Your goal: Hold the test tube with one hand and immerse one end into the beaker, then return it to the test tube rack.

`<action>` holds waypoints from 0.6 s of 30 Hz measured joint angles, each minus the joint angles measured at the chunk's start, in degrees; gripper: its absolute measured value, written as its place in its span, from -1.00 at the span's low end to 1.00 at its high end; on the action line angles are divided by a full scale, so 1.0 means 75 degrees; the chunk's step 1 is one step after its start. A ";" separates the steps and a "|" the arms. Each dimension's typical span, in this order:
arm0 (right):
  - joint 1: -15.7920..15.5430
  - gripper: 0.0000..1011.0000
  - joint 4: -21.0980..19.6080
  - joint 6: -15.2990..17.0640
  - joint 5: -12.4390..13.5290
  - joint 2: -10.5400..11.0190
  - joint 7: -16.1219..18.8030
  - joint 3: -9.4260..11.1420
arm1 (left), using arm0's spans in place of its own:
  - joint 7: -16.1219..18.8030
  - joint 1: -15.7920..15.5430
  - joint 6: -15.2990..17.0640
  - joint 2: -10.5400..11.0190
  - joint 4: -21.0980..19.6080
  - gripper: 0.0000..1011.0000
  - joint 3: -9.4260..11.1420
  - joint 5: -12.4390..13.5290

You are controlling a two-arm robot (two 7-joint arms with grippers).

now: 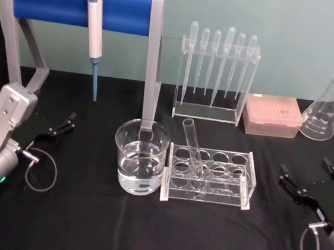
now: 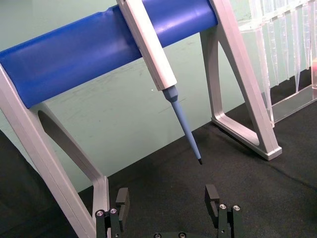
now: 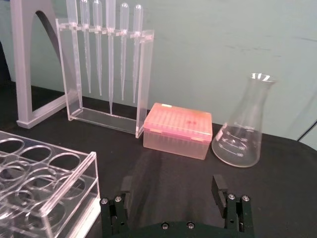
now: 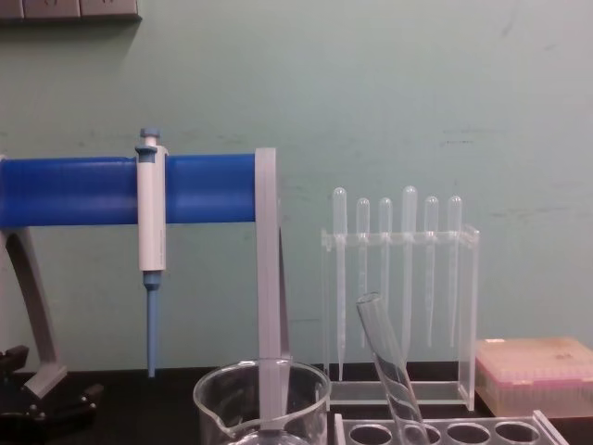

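The test tube point(image 1: 192, 147) leans tilted in a clear acrylic rack point(image 1: 246, 182) at the table's middle, its open rim up; it also shows in the chest view point(image 4: 387, 364). Just left of the rack stands the beaker point(image 1: 140, 158), about half full of clear liquid point(image 4: 262, 400). My left gripper point(image 1: 60, 125) rests open and holds nothing at the left, well away from the beaker point(image 2: 167, 198). My right gripper point(image 1: 308, 177) sits open at the right, a short way from the rack's right end, with nothing between its fingers point(image 3: 171, 186).
A blue-barred stand point(image 1: 78, 6) holds a white-and-blue pipettor point(image 1: 95, 31) at the back left. A clear stand of plastic pipettes point(image 1: 217, 76), a pink tip box point(image 1: 272, 115) and a conical flask point(image 1: 325, 109) line the back right. The black table point(image 1: 85, 224) lies bare in front.
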 joint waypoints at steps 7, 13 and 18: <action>0.0683 0.98 0.0852 -0.0292 -0.0172 -0.0108 0.0331 -0.0165 | 0.0000 0.0000 -0.0001 0.0000 0.0000 0.98 0.0000 0.0000; 0.0618 0.98 0.0775 -0.0273 -0.0165 -0.0093 0.0330 -0.0165 | 0.0000 0.0000 0.0000 0.0000 0.0000 0.98 0.0000 0.0000; 0.0585 0.98 0.0729 -0.0246 -0.0156 -0.0082 0.0321 -0.0162 | 0.0000 0.0000 0.0000 0.0000 0.0000 0.98 0.0000 0.0000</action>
